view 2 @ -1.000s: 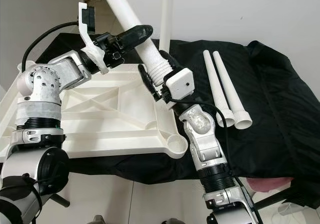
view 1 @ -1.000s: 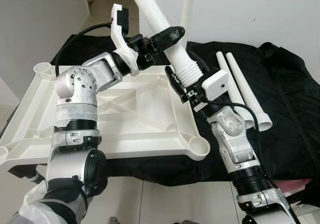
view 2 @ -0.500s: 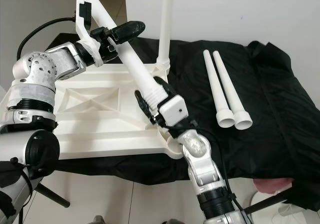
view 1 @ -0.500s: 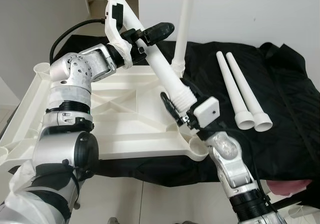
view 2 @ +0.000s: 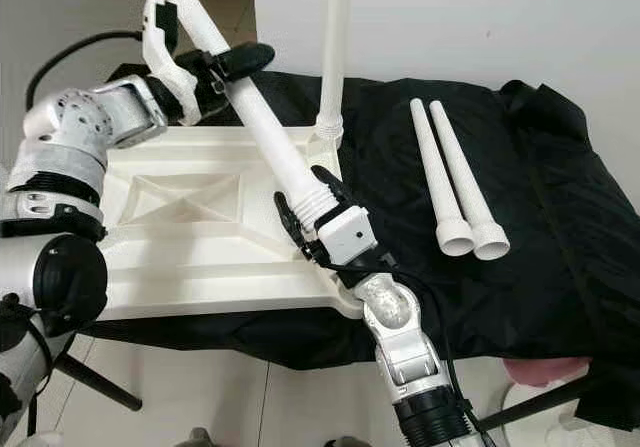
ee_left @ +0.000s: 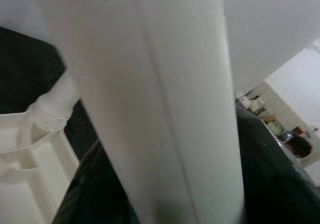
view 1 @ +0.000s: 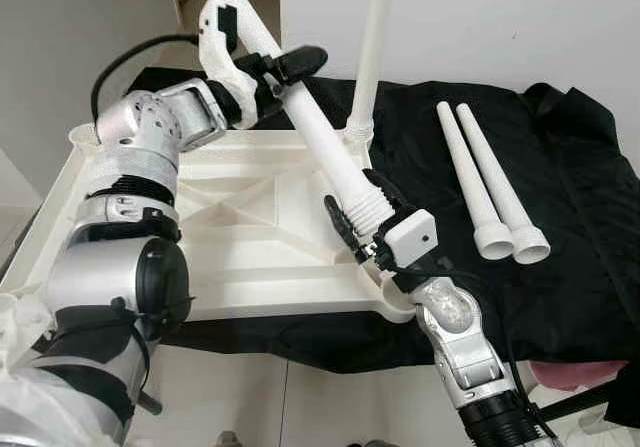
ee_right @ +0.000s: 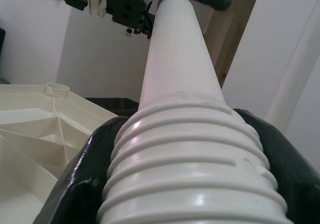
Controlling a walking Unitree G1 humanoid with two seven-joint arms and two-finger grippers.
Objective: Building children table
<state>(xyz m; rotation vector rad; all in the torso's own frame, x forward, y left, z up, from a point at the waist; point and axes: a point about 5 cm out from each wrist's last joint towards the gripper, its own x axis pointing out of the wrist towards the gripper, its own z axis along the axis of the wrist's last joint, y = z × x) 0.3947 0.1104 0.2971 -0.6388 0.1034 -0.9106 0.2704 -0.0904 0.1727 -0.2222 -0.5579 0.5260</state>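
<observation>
Held leg: a long white table leg [view 1: 318, 147] runs on a slant from high at the back left down to the front right corner of the tabletop; its lower end is ribbed with screw threads [ee_right: 185, 159].
Right gripper: the right gripper [view 1: 357, 217] has its two black fingers closed around the threaded end of the held leg, one finger [ee_right: 80, 179] on each side of the ribs, just above the front right corner socket [view 1: 395, 297].
Left gripper: the left gripper [view 1: 285, 67] clasps the same leg higher up on its smooth shaft, its black fingers pressed against the tube; in the left wrist view the shaft [ee_left: 165, 108] runs close past the camera.
Tabletop: the white plastic tabletop [view 1: 250, 217] lies upside down, ribbed underside up, on a black cloth [view 1: 560, 167], with round sockets at its corners.
Fitted leg: one white leg [view 1: 370, 57] stands upright in the back right corner socket of the tabletop, its threaded base [view 2: 327, 127] seated in the socket.
Spare legs: two more white legs [view 1: 490, 187] lie side by side on the black cloth to the right of the tabletop, touching each other, open wide ends toward the robot.
Surroundings: a white wall [view 1: 500, 17] rises behind the cloth, and a pale tiled floor [view 2: 200, 387] shows below the front edge.
</observation>
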